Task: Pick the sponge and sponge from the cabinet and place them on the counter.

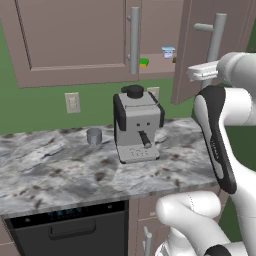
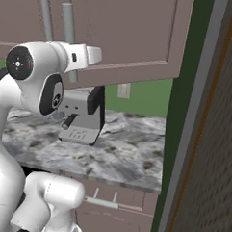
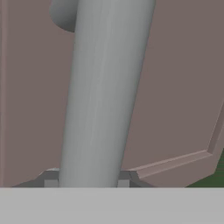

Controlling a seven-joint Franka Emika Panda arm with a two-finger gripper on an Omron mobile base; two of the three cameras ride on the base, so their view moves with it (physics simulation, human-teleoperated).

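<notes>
The cabinet [image 1: 75,35] has its right door [image 1: 192,55] swung open. On the shelf inside lies the bright green sponge [image 1: 144,62]. A sliver of the tan sponge [image 1: 174,60] peeks out past the open door's edge. My gripper [image 3: 87,181] is shut on that door's vertical grey bar handle [image 3: 103,96], with a dark fingertip on either side of the bar. From the left base view the hand [image 1: 202,72] sits at the lower part of the handle [image 1: 216,37]. The marble counter [image 1: 60,165] lies below.
A small white cup with blue rim [image 1: 168,52] stands on the shelf between the sponges. A grey coffee machine [image 1: 137,125] and a small grey cup [image 1: 94,136] stand on the counter. A dark dishwasher front [image 1: 70,225] sits below. A tall dark panel [image 2: 208,142] rises at the right.
</notes>
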